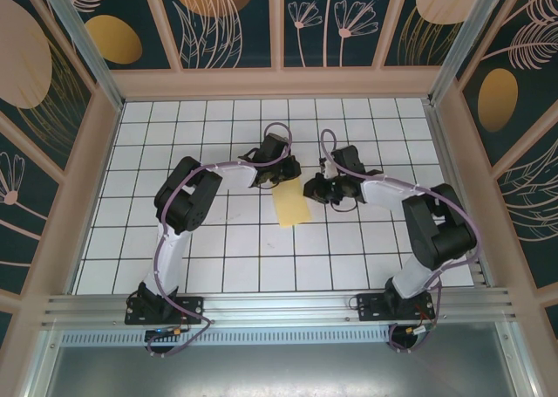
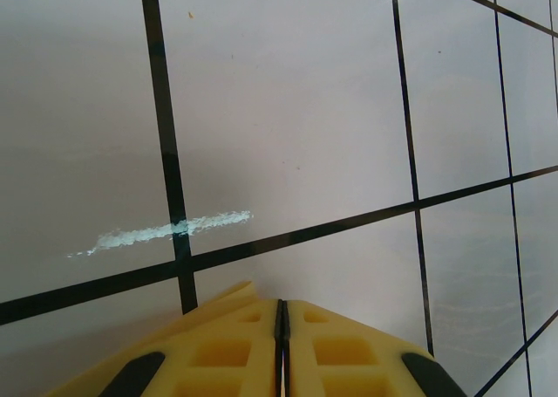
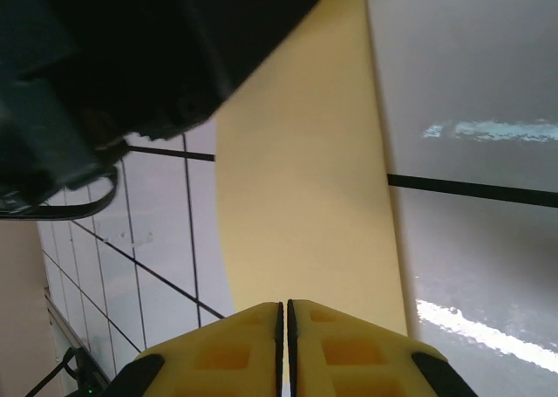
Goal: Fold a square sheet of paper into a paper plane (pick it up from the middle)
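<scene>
The right fingers (image 3: 349,349) are slightly open, with the sheet of paper (image 3: 305,205) running out from under their tips. They do not pinch it, but I cannot tell whether they press on it. The left fingers (image 2: 340,353) are closed, with a sliver of pale yellow at their tip. If either arm drags sideways, I judge the thin paper could skew, buckle or tear and spoil the crease. The arms also crowd each other and might bump. The sheet is folded to a narrow, smooth, unmarked strip. It lies slantwise at the middle of the white gridded tabletop (image 1: 174,240), its far end between the two wrists.
</scene>
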Robot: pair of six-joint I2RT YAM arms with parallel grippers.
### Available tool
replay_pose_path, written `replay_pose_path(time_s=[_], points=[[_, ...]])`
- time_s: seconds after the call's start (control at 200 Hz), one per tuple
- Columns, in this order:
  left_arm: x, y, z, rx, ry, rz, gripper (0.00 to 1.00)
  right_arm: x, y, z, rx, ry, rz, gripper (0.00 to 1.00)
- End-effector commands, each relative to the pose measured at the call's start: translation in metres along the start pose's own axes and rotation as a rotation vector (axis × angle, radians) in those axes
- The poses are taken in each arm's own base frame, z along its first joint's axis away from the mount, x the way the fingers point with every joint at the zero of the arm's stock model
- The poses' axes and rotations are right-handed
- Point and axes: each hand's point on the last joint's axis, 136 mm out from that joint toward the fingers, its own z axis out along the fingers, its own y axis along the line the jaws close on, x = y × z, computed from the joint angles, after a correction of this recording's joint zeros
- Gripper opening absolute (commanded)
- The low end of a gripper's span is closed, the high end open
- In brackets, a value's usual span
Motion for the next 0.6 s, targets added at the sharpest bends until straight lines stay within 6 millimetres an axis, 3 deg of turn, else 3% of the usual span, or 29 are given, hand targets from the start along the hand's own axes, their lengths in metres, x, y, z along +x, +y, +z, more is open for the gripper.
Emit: replay_pose_path(time_s=[0.0, 0.195, 0.455, 0.595], points=[[0.010, 0.019, 0.003, -0.064, 0.043, -0.003, 0.13, 0.011, -0.010, 0.013, 0.006, 0.057, 0.030, 0.15], [0.004, 0.009, -0.001, -0.039, 0.035, 0.003, 0.14, 0.028, -0.031, 0.024, 0.054, 0.106, 0.054, 0.14], [-0.018, -0.034, -0.027, 0.066, -0.007, 0.073, 0.20, 0.043, -0.063, 0.032, 0.153, 0.145, 0.107, 0.12], [-0.008, -0.045, -0.037, 0.111, -0.001, 0.069, 0.21, 0.044, -0.071, 0.033, 0.179, 0.145, 0.124, 0.12]])
